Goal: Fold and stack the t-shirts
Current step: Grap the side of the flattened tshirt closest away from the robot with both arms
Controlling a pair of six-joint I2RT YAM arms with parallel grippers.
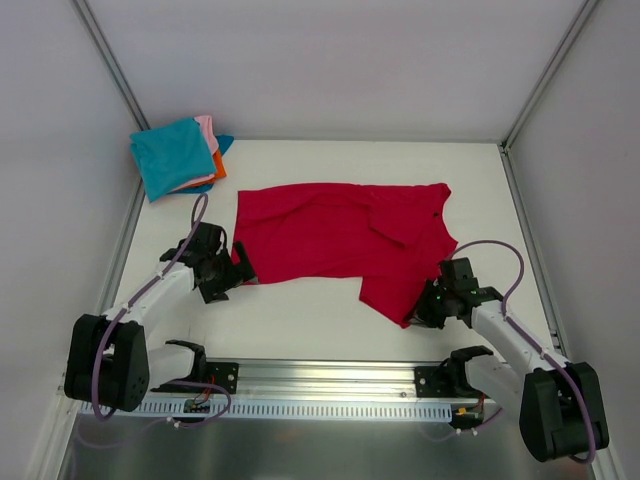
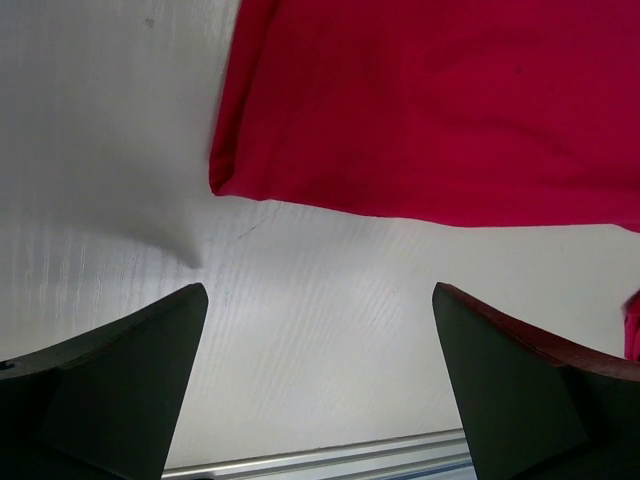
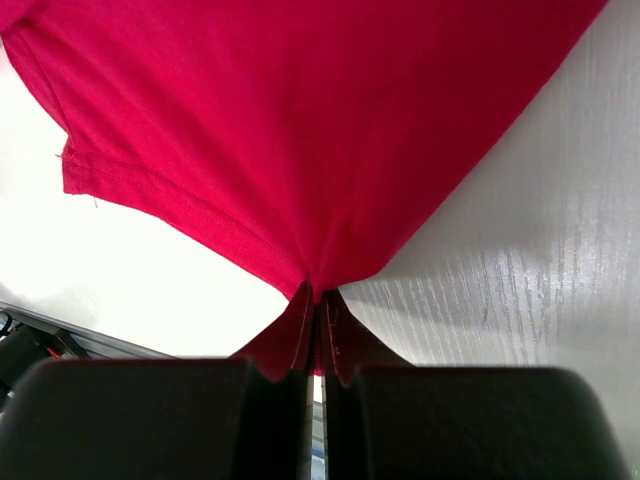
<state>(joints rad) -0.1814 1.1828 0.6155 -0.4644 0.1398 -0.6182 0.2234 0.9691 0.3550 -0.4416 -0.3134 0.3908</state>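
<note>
No writing or label reads anywhere. The red t-shirt lies spread mid-table; the right gripper pinches its near corner, and the left gripper, jaws apart, sits just off its left edge.

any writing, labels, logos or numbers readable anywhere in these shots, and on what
None can be read. The red t-shirt is plain, the stack of folded t-shirts shows no print, and the left gripper, the right gripper and the table carry no legible marks.
</note>
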